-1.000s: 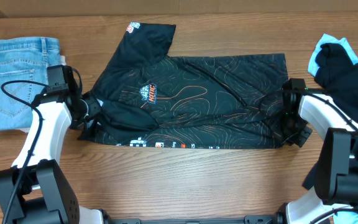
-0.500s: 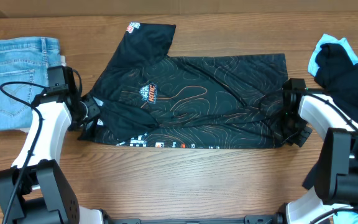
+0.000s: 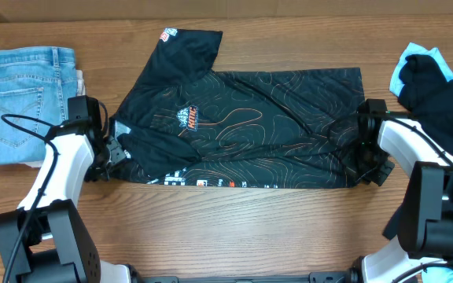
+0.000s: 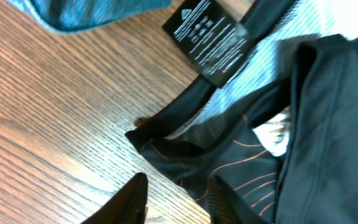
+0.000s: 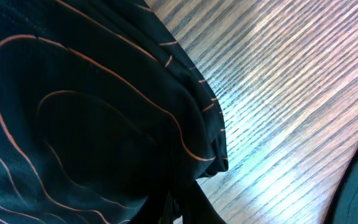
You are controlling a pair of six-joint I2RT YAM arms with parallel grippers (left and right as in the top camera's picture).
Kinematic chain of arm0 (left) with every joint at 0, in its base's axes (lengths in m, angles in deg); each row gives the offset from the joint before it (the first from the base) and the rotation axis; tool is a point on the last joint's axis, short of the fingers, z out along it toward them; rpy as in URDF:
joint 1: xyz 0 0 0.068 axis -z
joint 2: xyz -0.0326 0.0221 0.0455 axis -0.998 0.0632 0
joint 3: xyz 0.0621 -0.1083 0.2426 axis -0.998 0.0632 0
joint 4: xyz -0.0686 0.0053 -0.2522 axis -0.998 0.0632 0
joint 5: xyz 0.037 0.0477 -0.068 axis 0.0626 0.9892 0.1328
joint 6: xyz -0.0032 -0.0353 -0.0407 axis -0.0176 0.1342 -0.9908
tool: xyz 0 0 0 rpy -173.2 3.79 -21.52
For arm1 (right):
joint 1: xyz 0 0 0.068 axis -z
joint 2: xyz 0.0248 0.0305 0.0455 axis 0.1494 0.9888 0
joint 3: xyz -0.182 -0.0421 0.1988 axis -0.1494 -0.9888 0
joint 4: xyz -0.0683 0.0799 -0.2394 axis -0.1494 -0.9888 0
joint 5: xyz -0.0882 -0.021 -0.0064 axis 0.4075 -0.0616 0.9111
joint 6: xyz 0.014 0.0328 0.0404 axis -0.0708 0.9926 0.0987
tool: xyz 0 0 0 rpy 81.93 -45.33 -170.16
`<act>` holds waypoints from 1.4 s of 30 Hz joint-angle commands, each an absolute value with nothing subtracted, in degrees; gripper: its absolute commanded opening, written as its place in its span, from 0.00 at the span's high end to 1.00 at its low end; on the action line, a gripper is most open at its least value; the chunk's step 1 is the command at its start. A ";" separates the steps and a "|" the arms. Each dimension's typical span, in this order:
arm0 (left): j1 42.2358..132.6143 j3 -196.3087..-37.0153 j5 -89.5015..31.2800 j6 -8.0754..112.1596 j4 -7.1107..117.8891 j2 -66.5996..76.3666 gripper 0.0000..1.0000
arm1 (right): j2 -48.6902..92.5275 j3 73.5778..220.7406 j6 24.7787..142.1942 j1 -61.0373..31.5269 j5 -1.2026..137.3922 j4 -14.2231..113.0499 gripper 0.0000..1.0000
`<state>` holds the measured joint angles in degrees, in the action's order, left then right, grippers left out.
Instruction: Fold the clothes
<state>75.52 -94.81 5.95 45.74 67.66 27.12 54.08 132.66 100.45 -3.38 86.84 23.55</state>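
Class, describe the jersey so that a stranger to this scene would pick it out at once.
Start at the wooden table and look to its middle. The black jersey lies spread there, right of the folded blue jeans and left of a dark-and-light-blue heap. Only it bears thin orange contour lines and an orange-and-white logo.

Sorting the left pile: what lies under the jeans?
Pale fabric shows past the edges of the jeans; the denim covers the rest, so what garment it is cannot be told.
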 commanded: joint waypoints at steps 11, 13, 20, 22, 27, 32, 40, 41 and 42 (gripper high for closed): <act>75.50 -88.12 7.67 44.99 59.20 26.73 0.55 | 54.15 132.50 100.64 -3.20 86.60 23.57 0.91; 75.48 -88.12 7.67 46.48 58.79 26.73 0.58 | 54.15 132.50 100.64 -3.20 86.60 23.63 0.91; 75.48 -88.12 7.70 47.38 58.83 26.73 0.90 | 54.15 132.50 100.64 -3.20 86.60 23.57 0.91; 75.48 -88.12 7.70 47.38 58.79 26.73 0.96 | 54.15 132.50 100.64 -3.20 86.60 23.57 0.91; 75.48 -88.12 7.76 47.38 59.51 26.73 0.96 | 54.15 132.50 100.64 -3.20 86.60 23.59 0.91; 75.44 -88.14 12.18 43.57 63.40 26.55 0.96 | 54.15 132.50 100.64 -3.20 86.60 23.55 0.91; 73.67 -88.12 17.09 36.08 71.25 26.38 0.96 | 54.15 132.50 100.71 -3.20 86.60 22.80 0.92; 73.34 -88.12 17.12 35.77 71.62 26.38 0.96 | 54.15 132.50 100.71 -3.20 86.57 22.26 0.92; 73.01 -88.12 17.14 35.79 71.84 26.36 0.96 | 54.15 132.50 100.73 -3.20 86.57 21.78 0.94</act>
